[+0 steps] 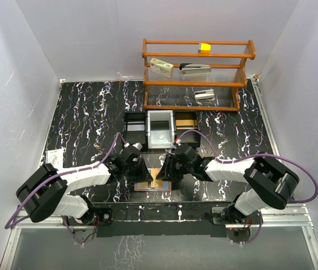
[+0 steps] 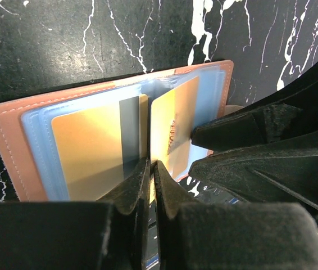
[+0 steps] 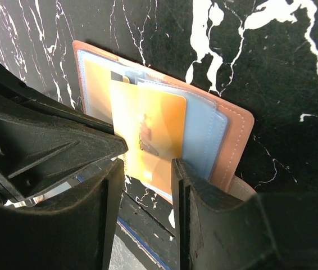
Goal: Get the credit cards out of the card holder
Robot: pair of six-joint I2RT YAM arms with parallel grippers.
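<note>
Top external: the card holder [image 1: 154, 185] lies open on the tabletop [image 1: 91, 112] just ahead of the bases, with both arms meeting over it. Left wrist: the left end effector [image 2: 151, 167] is all but closed, apparently pinching the near edge of a yellow-orange card [image 2: 173, 124] that sits part-way out of its pale pocket. Right wrist: the right end effector [image 3: 146, 169] is spread open, one finger on either side of that card.
</note>
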